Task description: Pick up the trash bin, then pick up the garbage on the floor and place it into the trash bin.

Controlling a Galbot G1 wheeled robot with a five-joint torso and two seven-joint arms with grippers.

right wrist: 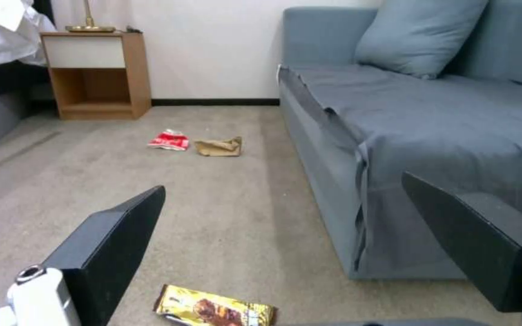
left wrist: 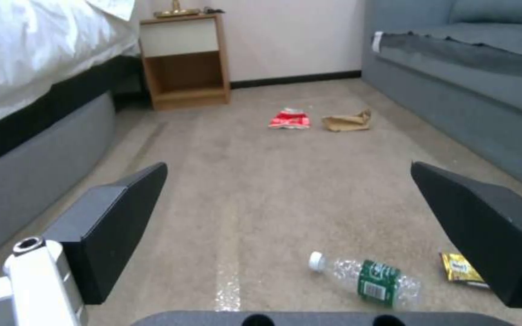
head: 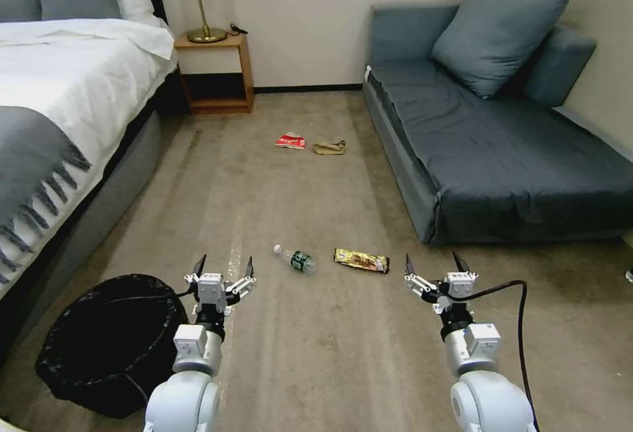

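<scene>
The trash bin (head: 109, 343), lined with a glossy black bag, stands on the carpet at the near left, just left of my left arm. My left gripper (head: 224, 265) hangs open above the floor beside it, holding nothing. My right gripper (head: 433, 262) is open too, on the right. Between them lie a clear bottle with a green label (head: 297, 260) (left wrist: 367, 278) and a yellow-brown snack wrapper (head: 361, 260) (right wrist: 215, 310). Farther off lie a red-white packet (head: 291, 142) (left wrist: 289, 119) (right wrist: 169, 140) and a tan paper bag (head: 329, 147) (left wrist: 347, 122) (right wrist: 219, 146).
A bed (head: 59, 102) runs along the left. A grey-blue sofa (head: 501, 135) with cushions fills the right. A wooden nightstand (head: 214, 72) with a lamp stands at the far wall. A black cable (head: 521, 313) loops off my right arm.
</scene>
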